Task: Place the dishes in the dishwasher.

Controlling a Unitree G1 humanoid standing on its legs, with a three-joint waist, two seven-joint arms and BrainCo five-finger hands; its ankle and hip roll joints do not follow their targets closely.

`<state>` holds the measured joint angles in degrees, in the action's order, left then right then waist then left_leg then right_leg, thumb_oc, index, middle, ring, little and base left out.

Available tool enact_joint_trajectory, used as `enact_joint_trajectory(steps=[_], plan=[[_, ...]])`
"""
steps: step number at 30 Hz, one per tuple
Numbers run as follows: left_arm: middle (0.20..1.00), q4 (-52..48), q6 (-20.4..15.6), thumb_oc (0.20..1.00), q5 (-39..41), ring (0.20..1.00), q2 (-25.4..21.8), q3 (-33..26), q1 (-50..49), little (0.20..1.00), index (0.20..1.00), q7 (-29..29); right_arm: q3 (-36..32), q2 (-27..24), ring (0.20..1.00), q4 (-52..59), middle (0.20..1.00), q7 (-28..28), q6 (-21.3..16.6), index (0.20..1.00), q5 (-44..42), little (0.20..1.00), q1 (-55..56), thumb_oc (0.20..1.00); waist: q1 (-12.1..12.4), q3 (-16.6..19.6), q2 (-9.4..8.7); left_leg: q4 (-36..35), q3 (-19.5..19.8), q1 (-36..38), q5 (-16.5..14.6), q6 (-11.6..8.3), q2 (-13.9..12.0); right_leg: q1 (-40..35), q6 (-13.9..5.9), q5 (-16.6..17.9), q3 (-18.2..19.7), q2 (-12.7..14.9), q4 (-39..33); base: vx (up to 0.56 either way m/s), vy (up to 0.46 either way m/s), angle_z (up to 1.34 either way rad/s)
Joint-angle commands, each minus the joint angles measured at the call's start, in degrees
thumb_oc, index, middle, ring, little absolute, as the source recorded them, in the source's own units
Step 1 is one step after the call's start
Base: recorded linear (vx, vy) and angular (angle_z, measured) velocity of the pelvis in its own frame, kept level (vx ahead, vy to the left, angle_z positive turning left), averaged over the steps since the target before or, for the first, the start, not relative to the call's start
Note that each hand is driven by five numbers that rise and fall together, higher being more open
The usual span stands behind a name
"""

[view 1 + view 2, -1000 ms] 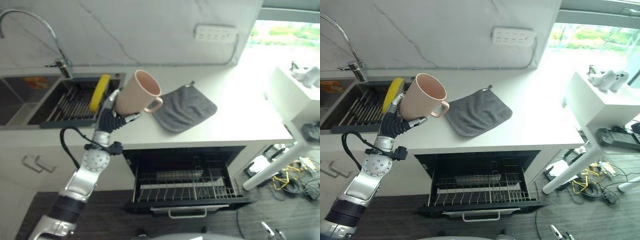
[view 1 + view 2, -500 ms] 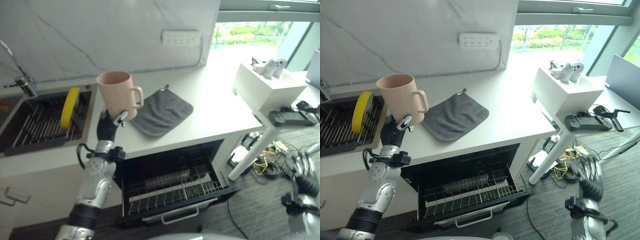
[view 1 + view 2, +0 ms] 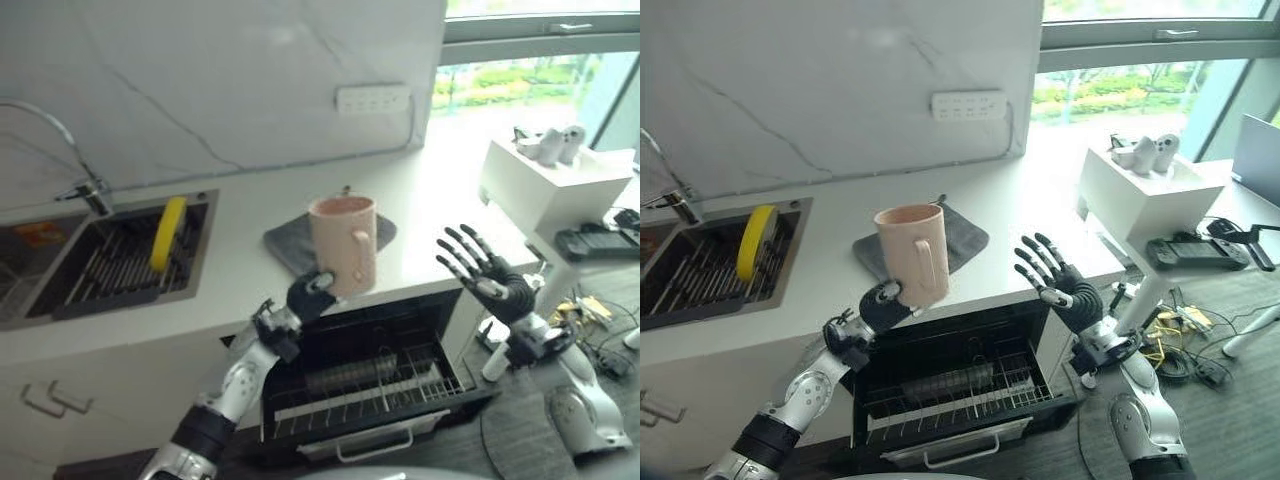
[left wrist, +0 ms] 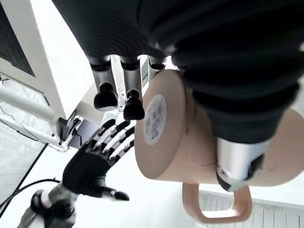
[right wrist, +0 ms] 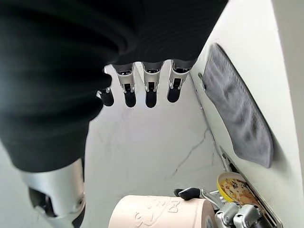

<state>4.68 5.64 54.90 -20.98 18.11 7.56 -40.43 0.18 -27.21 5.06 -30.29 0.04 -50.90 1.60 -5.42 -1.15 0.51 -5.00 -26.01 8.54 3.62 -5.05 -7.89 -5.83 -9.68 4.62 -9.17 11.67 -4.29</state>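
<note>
Nearest the camera, the dishwasher (image 3: 380, 385) stands open below the worktop (image 3: 250, 270), its wire rack (image 3: 950, 392) of thin metal tines pulled out over a dark cavity, with a pale bar handle on the front edge. Above the rack, the left robot hand (image 3: 308, 296) has its dark-tipped fingers curled round the base of a mug (image 3: 344, 245) and holds it upright in the air, in front of the worktop's edge. The mug is a tall, matte cylinder in pale pink, with a raised pattern on its side, a loop handle on the side turned toward the camera and a round white sticker on its flat underside, seen in the left wrist view. To its right, apart from it, the right robot hand (image 3: 490, 275) hangs empty with its fingers spread wide and straight, palm turned toward the mug. Farther back, a soft grey cloth (image 3: 960, 240) lies flat on the smooth white worktop, behind the mug. To the left, a sink (image 3: 90, 270) holds a ribbed metal rack with a yellow plate (image 3: 167, 233) standing on edge. Behind rises a marbled white wall (image 3: 220, 80).
</note>
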Motion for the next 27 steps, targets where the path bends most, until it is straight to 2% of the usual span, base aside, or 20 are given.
enact_joint_trajectory(steps=[1, 3, 4, 6, 10, 12, 14, 15, 17, 19, 27], plan=[[0.200, -2.61, 5.25, 0.200, -1.48, 0.200, -1.97, 3.33, 8.49, 0.200, 0.200, -9.09, 1.06, -1.42, 1.000, 0.02, 1.000, -0.75, 1.01, 1.000, -5.45, 1.000, -8.32, 1.000, 2.04, -0.57, -1.02, 5.24, 3.49, -0.25, -4.60, 1.36, -0.69, 1.03, -1.71, -2.90, -6.43, 3.77, 6.54, 0.01, -0.001, 0.16], [0.200, -3.11, 6.37, 0.200, -1.78, 0.200, -2.10, 4.01, 8.59, 0.200, 0.200, -10.28, 1.47, -1.54, 1.000, -0.31, 1.000, -1.08, 1.00, 1.000, -5.61, 1.000, -8.96, 1.000, 2.31, -0.50, -0.98, 5.19, 3.72, -0.32, -4.58, 1.33, -0.67, 1.01, -1.70, -2.87, -6.48, 3.77, 6.49, 0.01, 0.000, 0.19], [0.200, -4.03, 8.45, 0.200, -1.91, 0.200, -2.83, 6.08, 9.16, 0.200, 0.200, -12.76, 2.69, -2.12, 1.000, -1.23, 1.000, -1.05, 1.55, 1.000, -7.29, 1.000, -10.78, 1.000, 2.99, -0.34, -0.94, 5.04, 4.22, -0.35, -4.47, 1.22, -0.63, 0.68, -1.74, -2.79, -6.81, 3.84, 6.24, 0.02, 0.001, 0.16], [0.200, -4.87, 10.15, 0.200, -1.50, 0.200, -3.60, 7.87, 9.57, 0.200, 0.200, -14.50, 3.52, -2.51, 1.000, -2.15, 1.000, -0.69, 1.80, 1.000, -8.87, 1.000, -12.39, 1.000, 3.48, -0.18, -0.89, 4.93, 4.68, -0.37, -4.42, 1.13, -0.55, 0.53, -1.75, -2.79, -6.92, 3.83, 6.17, 0.02, 0.004, 0.13], [0.200, -6.18, 13.33, 0.200, 0.20, 0.200, -4.59, 10.54, 10.40, 0.200, 0.200, -17.19, 4.81, -3.03, 1.000, -3.04, 1.000, -0.58, 4.19, 1.000, -11.16, 1.000, -15.42, 1.000, 4.08, 0.08, -0.87, 4.69, 5.23, -0.35, -4.39, 1.09, -0.45, 0.31, -1.73, -2.88, -7.06, 3.83, 6.14, 0.02, 0.005, 0.09], [0.200, -6.97, 16.40, 0.200, 1.05, 0.200, -5.03, 11.98, 10.57, 0.200, 0.200, -20.14, 5.74, -3.40, 1.000, -3.11, 1.000, -2.61, 7.80, 1.000, -13.29, 1.000, -17.28, 1.000, 4.40, 0.23, -0.91, 4.52, 5.49, -0.23, -4.39, 1.11, -0.31, 0.19, -1.64, -3.01, -7.03, 3.77, 6.24, 0.03, 0.004, 0.11], [0.200, -6.95, 17.49, 0.200, 1.09, 0.200, -5.27, 12.31, 10.62, 0.200, 0.200, -21.37, 6.08, -3.54, 1.000, -2.79, 1.000, -3.63, 9.85, 1.000, -14.40, 1.000, -17.51, 1.000, 4.44, 0.28, -0.94, 4.55, 5.51, -0.21, -4.40, 1.11, -0.27, 0.11, -1.62, -3.05, -7.07, 3.78, 6.28, 0.03, 0.007, 0.10], [0.200, -6.67, 18.56, 0.200, 1.09, 0.200, -5.44, 13.08, 10.98, 0.200, 0.200, -22.49, 6.61, -3.70, 1.000, -2.48, 1.000, -4.66, 12.20, 1.000, -15.72, 1.000, -17.98, 1.000, 4.46, 0.36, -1.00, 4.51, 5.60, -0.17, -4.41, 1.08, -0.21, 0.05, -1.62, -3.08, -7.04, 3.75, 6.30, 0.03, 0.004, 0.09], [0.200, -6.46, 18.87, 0.200, 1.15, 0.200, -5.73, 13.51, 11.18, 0.200, 0.200, -23.19, 6.99, -3.86, 1.000, -2.25, 1.000, -5.18, 13.22, 1.000, -16.29, 1.000, -18.19, 1.000, 4.52, 0.41, -1.06, 4.56, 5.64, -0.18, -4.47, 1.10, -0.16, -0.01, -1.63, -3.12, -7.10, 3.78, 6.33, 0.03, 0.002, 0.05], [0.200, -6.12, 19.81, 0.200, -0.61, 0.200, -6.41, 15.10, 11.54, 0.200, 0.200, -25.11, 8.23, -4.44, 1.000, -1.33, 1.000, -6.35, 16.16, 1.000, -17.47, 1.000, -18.38, 1.000, 4.61, 0.64, -1.22, 4.44, 5.70, -0.05, -4.53, 1.18, 0.01, -0.17, -1.73, -3.07, -7.14, 3.81, 6.23, 0.04, 0.005, 0.04], [0.200, -4.47, 18.67, 0.200, -0.75, 0.200, -7.26, 17.48, 12.06, 0.200, 0.200, -26.39, 10.64, -6.08, 1.000, 1.06, 1.000, -6.63, 18.29, 1.000, -17.10, 1.000, -19.49, 1.000, 4.59, 0.96, -1.55, 4.39, 5.84, 0.17, -4.76, 1.38, 0.32, -0.27, -1.91, -3.03, -6.82, 3.79, 6.16, 0.00, 0.000, 0.01]])
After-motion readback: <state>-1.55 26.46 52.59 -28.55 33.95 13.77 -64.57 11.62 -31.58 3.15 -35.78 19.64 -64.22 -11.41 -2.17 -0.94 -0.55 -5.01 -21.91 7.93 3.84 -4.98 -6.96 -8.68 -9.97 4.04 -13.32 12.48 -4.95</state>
